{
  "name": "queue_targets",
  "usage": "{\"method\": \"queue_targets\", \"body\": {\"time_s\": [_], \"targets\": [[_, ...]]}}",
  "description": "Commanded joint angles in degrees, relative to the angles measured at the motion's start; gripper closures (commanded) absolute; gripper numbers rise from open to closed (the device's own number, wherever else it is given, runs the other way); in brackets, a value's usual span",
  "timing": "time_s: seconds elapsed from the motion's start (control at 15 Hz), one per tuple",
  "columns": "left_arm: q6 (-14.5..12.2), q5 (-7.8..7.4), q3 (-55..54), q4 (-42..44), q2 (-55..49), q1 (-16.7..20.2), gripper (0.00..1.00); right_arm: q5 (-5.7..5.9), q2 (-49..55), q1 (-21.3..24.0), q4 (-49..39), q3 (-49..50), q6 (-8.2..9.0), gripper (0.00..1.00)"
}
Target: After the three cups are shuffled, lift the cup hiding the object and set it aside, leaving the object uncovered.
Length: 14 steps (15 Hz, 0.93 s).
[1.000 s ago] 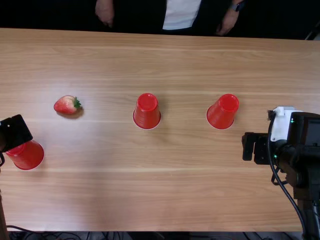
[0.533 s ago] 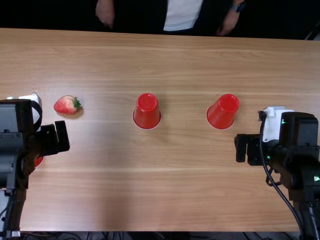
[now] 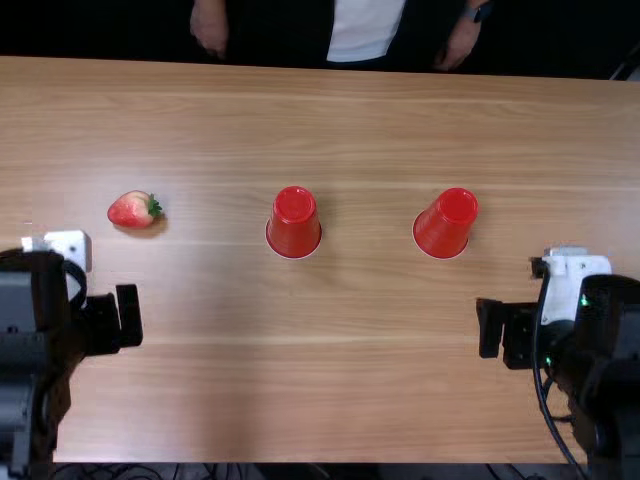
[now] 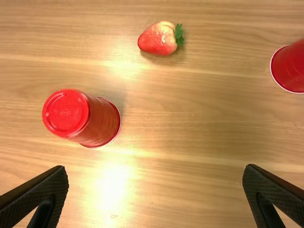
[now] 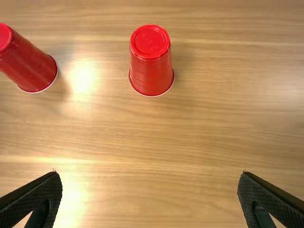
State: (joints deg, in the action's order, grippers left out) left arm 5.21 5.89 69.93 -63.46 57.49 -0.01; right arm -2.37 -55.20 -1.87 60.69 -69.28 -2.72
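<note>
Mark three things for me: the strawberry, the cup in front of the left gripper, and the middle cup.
strawberry [image 3: 133, 210], top view, middle of its red flesh.
left cup [image 4: 80, 118], left wrist view, edge of its upturned base.
middle cup [image 3: 294, 228], top view, side wall below the base.

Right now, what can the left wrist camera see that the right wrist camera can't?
The left wrist view has the strawberry, lying uncovered, and the set-aside cup standing upside down apart from it. The right wrist view has the right cup instead, also upside down. Both take in the middle cup and the wooden table.
</note>
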Motion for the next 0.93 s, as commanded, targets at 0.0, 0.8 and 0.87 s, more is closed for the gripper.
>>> {"method": "queue_targets", "body": {"time_s": [0.0,0.8,0.87], "targets": [[-0.6,0.54,-5.9,1.7,-6.1,-0.2,0.0,-0.05,6.2,-0.4,-0.6,3.2,0.72,0.0],[0.3,0.54,-54.9,26.1,-57.5,0.5,0.0,0.26,55.2,3.3,-6.4,37.2,4.83,0.0],[0.3,0.54,-55.3,27.4,-57.5,0.5,0.0,0.26,55.2,4.4,-6.5,38.1,4.94,0.0]]}}
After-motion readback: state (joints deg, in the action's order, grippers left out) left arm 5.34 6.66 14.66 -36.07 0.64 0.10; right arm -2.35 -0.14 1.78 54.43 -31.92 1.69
